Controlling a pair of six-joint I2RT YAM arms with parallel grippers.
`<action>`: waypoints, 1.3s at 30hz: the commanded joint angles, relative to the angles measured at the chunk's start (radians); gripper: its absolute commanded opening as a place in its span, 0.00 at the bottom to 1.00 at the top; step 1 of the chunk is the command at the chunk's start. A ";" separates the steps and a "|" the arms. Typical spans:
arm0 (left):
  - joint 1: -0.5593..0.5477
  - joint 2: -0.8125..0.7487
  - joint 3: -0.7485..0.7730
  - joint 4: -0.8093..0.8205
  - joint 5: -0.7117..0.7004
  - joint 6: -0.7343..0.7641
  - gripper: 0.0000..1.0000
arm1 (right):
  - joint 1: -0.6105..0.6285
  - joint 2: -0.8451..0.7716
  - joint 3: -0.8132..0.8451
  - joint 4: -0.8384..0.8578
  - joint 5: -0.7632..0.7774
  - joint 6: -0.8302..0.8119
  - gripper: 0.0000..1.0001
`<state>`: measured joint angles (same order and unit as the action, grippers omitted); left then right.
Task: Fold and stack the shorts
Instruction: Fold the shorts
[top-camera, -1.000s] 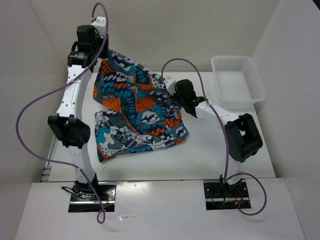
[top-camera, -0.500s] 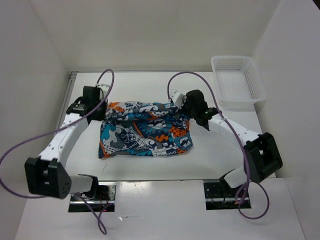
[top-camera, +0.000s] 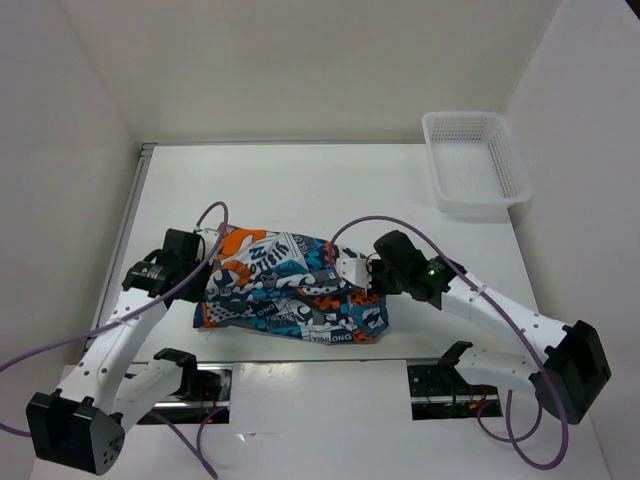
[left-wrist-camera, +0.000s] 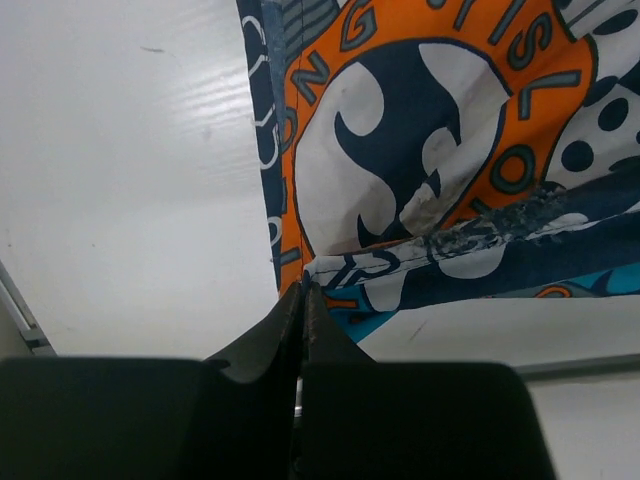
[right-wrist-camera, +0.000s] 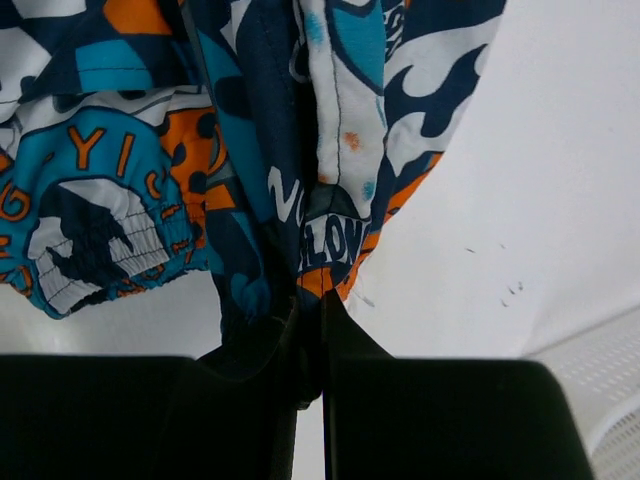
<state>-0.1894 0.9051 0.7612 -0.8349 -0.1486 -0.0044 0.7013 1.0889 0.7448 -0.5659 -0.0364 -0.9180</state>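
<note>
The printed shorts lie folded near the table's front edge, teal, orange, white and navy. My left gripper is shut on their left edge; in the left wrist view its tips pinch the orange-trimmed hem of the shorts. My right gripper is shut on the right edge; in the right wrist view its tips clamp a bunched fold of the shorts. The fabric hangs between the two grippers, draped over the lower layer.
A white mesh basket stands at the back right corner; a part of it shows in the right wrist view. Purple cables loop over both arms. The table's front edge lies just below the shorts.
Both grippers have pulled the held edge of the shorts from the back of the table down toward the front, folding the fabric over itself. Both arms now reach low and near.
</note>
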 joint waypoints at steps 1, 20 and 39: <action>-0.004 -0.038 -0.011 -0.041 -0.020 0.004 0.00 | 0.027 -0.046 0.031 -0.135 -0.005 -0.022 0.00; 0.050 -0.029 -0.022 -0.035 -0.023 0.004 0.00 | 0.341 0.000 0.393 -0.538 -0.203 0.042 0.00; 0.050 -0.109 -0.062 -0.125 -0.022 0.004 0.63 | 0.574 0.121 0.320 -0.457 -0.059 0.040 1.00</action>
<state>-0.1452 0.8169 0.6762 -0.9287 -0.1921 -0.0010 1.2793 1.2098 0.9668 -1.0615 -0.1612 -0.9169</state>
